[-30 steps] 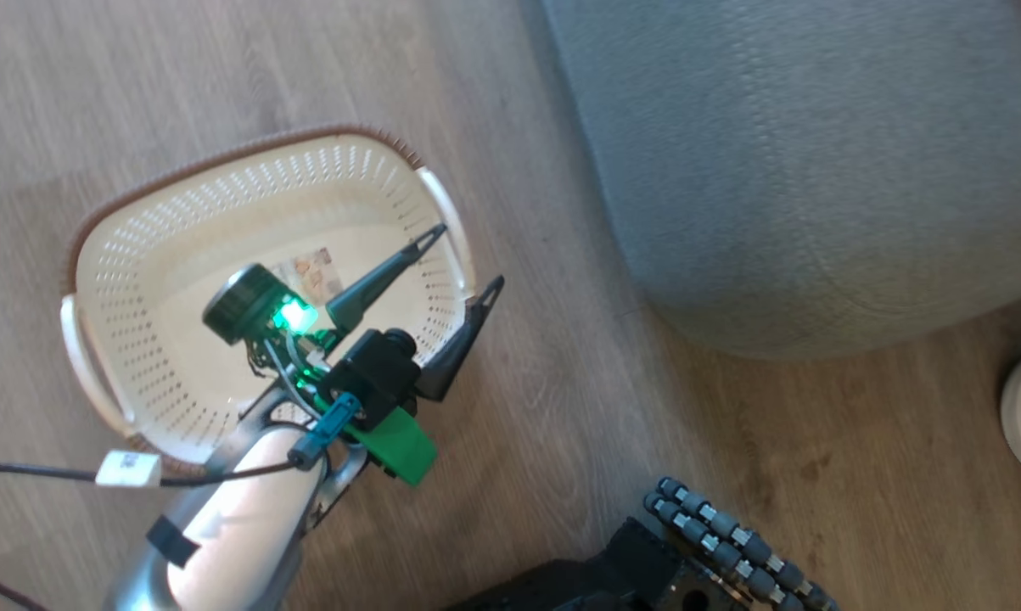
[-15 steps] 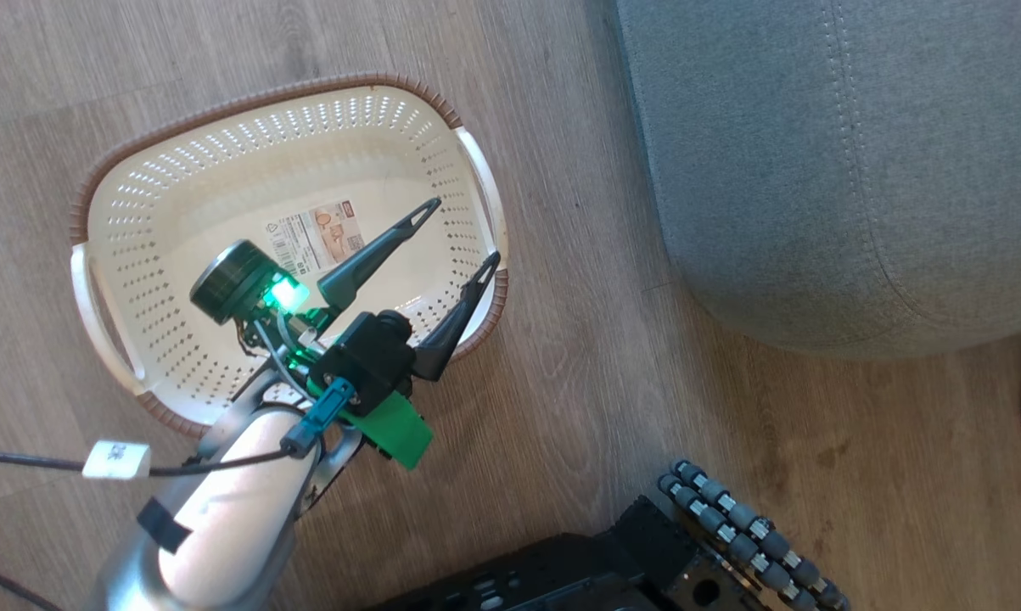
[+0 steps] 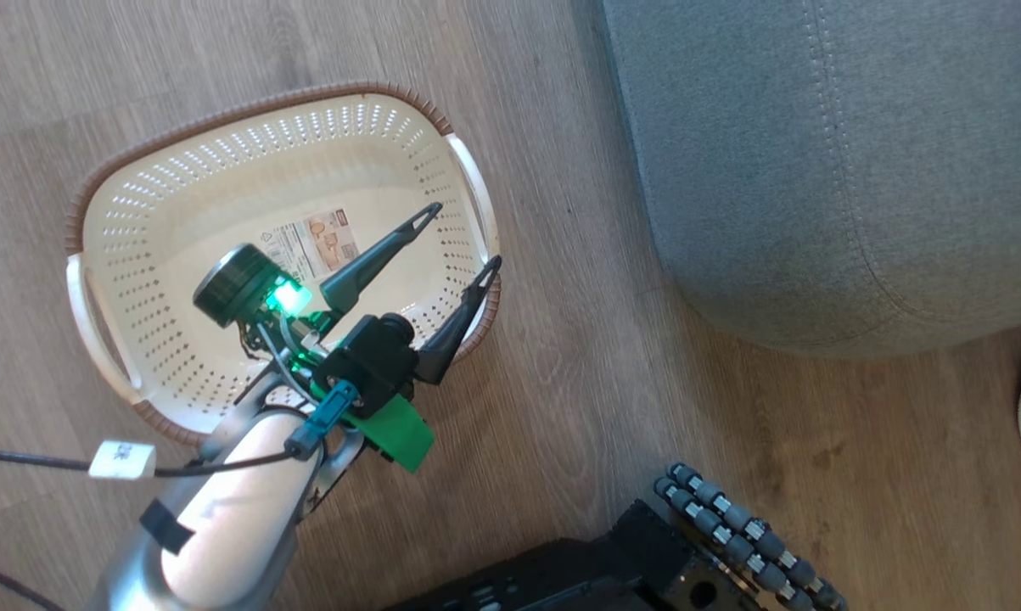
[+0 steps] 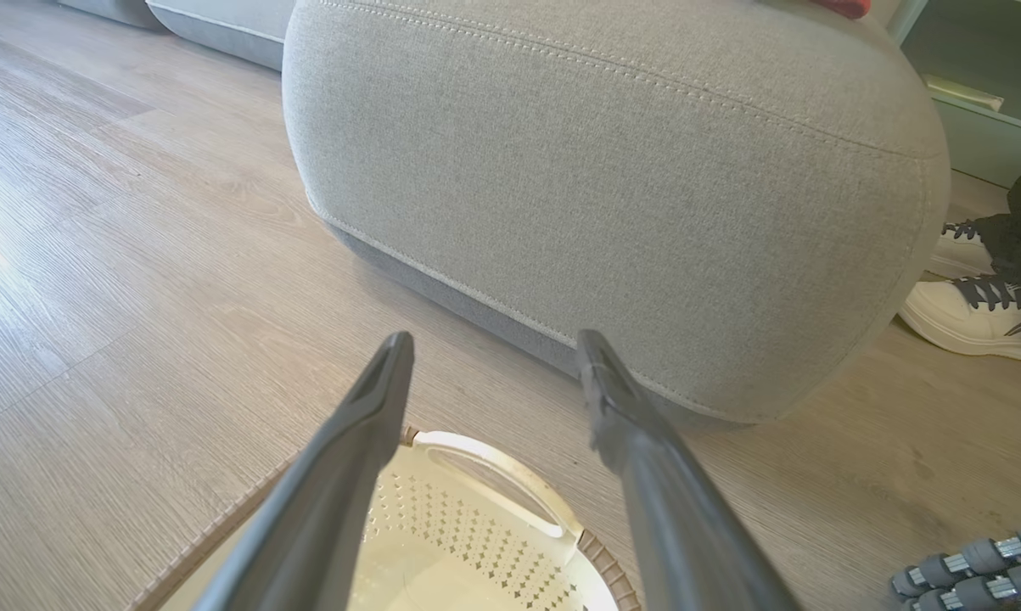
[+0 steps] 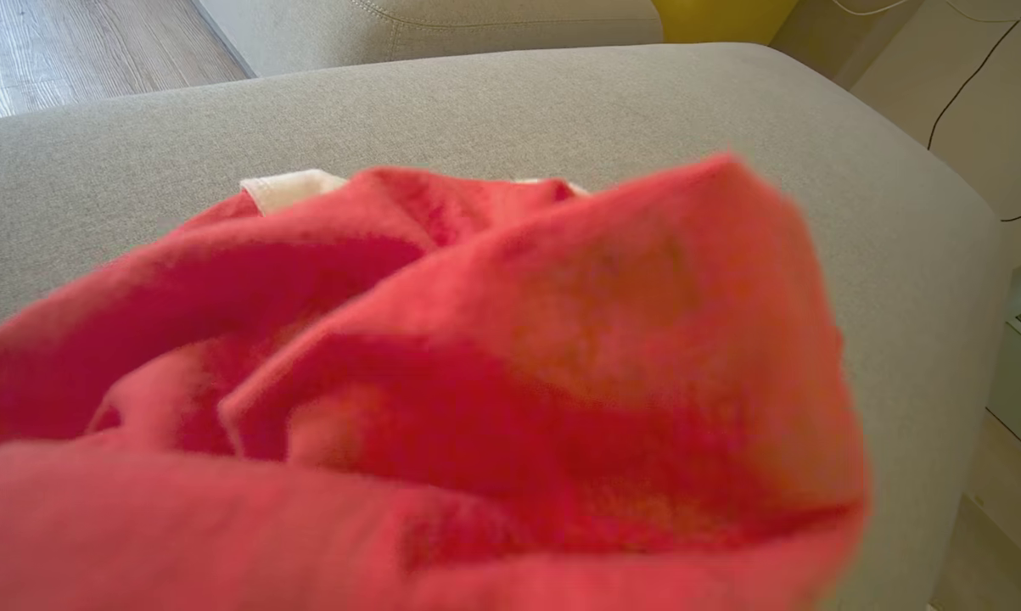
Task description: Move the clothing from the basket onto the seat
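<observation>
Now, the basket (image 3: 247,127) sits on the floor just left of the seat (image 3: 816,170), its bottom bare down to the label (image 3: 311,242). We note the left gripper (image 3: 468,233) over the basket's seat-side end, jaws spread wide, nothing between them, fingers aimed toward the seat. The clothing (image 5: 476,382) is up on the seat top: a bunched red heap close before the right wrist camera, with no clear long axis. It covers the right gripper's fingers, so we cannot tell how they stand or whether they grip. Judgement: the right arm is far the nearer. The cloth lies straight ahead of it, so the coming move is likely letting go and backing clear without dragging fabric off the seat.
</observation>
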